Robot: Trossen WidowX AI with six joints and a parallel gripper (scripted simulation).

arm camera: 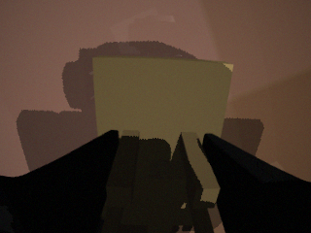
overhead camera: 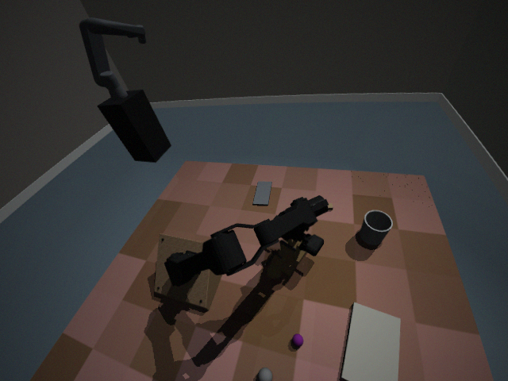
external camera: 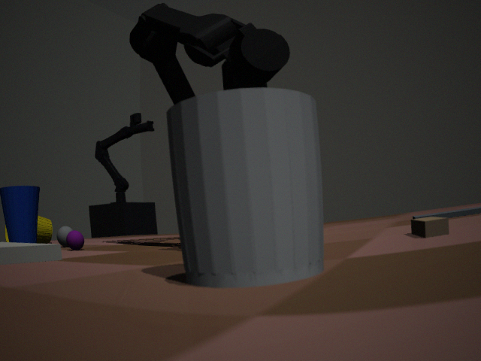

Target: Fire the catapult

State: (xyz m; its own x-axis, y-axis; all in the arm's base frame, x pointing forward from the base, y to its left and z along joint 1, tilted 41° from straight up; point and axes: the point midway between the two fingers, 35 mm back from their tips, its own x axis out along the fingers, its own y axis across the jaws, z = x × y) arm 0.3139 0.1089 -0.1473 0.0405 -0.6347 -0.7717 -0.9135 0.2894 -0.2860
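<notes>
The catapult is a small tan frame on a yellowish base plate, lying in the arm's shadow on the checked mat. My gripper is down over it and shut on the catapult's frame, with one dark finger on each side in the wrist view. The white mug stands upright to the right of the catapult; in the exterior view it hides the gripper and catapult. The purple ball lies on the mat nearer the front, apart from the gripper.
A grey ball lies by the purple one. A white slab lies in front of a blue cup and a yellow cup in the exterior view. A grey plate, a brown block and a black box with a second arm stand around.
</notes>
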